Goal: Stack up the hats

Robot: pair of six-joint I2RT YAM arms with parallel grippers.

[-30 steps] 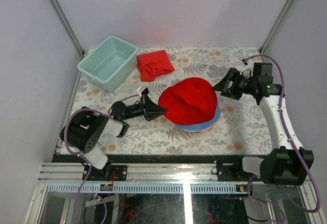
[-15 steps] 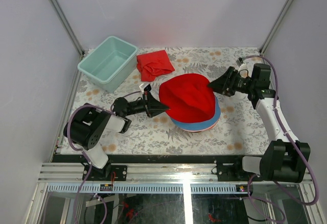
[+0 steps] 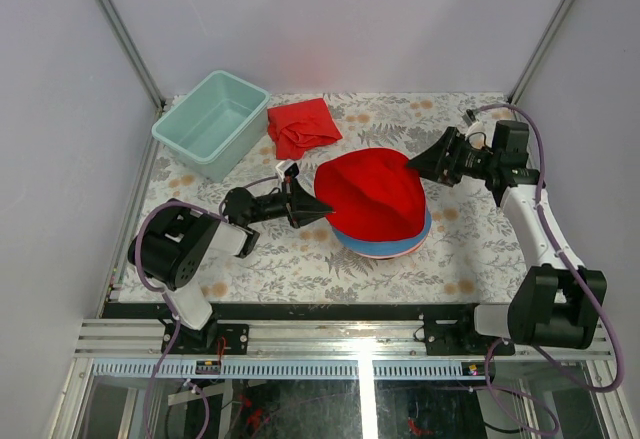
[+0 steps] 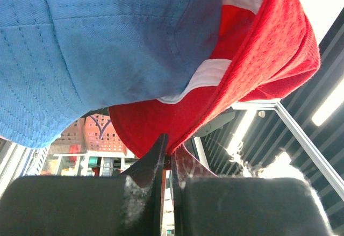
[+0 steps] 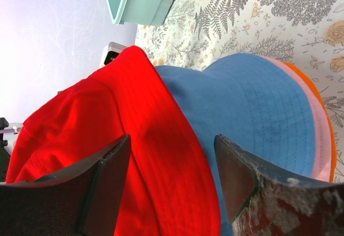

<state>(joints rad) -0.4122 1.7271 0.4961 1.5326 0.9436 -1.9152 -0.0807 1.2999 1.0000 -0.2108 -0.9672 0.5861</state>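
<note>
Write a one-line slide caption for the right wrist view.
Open right gripper faces red hat lying partly over blue hat.

**Soft cloth, smooth plastic, scuffed jaws**

The red hat [image 3: 372, 197] is matt woven cloth, and its underside shows a fine, mesh-like weave. The blue hat [image 5: 258, 107] is matt twill with rows of stitching. The brims of the pink hat [image 5: 322, 134] and orange hat [image 5: 332, 144] look equally soft. The counter [image 3: 300, 259] has a matt floral-print cover. The bin [image 3: 212, 122] is smooth teal plastic with a slight sheen. The jaws of the left gripper [image 4: 169, 144] and right gripper [image 5: 171, 137] are matt black, scuffed whitish.
</note>
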